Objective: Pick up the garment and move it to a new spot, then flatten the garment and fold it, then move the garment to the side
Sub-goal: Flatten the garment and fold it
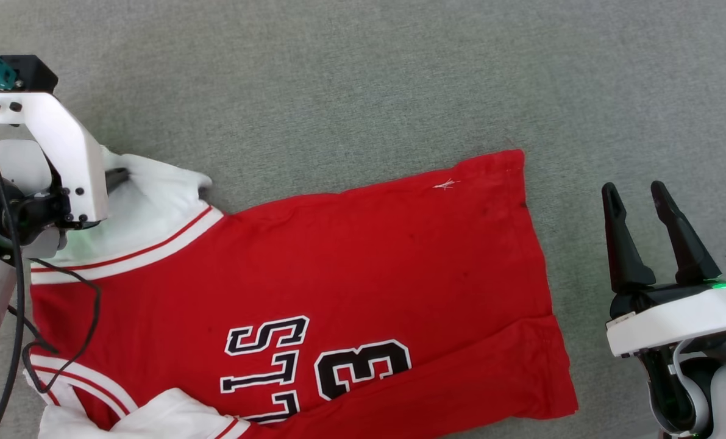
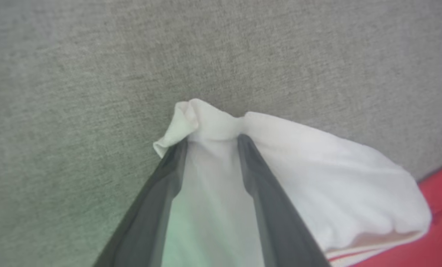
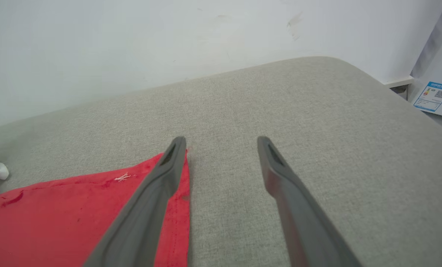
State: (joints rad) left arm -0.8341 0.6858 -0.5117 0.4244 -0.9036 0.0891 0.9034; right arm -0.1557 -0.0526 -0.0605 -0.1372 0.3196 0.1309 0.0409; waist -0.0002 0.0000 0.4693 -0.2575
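While the grey fabric surface (image 1: pixel 363 73) is carrying the garment (image 1: pixel 338 262) lying flat, the left tool (image 2: pixel 212 140) is straddling its white sleeve (image 2: pixel 317 167), grip unclear; the right tool (image 1: pixel 634 186) is hovering wide open beside the hem.

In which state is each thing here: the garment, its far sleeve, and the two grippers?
garment: lying mostly flat, print up, not folded.
white sleeve: bunched up at the left gripper's fingertips.
left gripper: fingers astride the white sleeve; a firm grip is not clear.
right gripper: open, empty, beside the hem.
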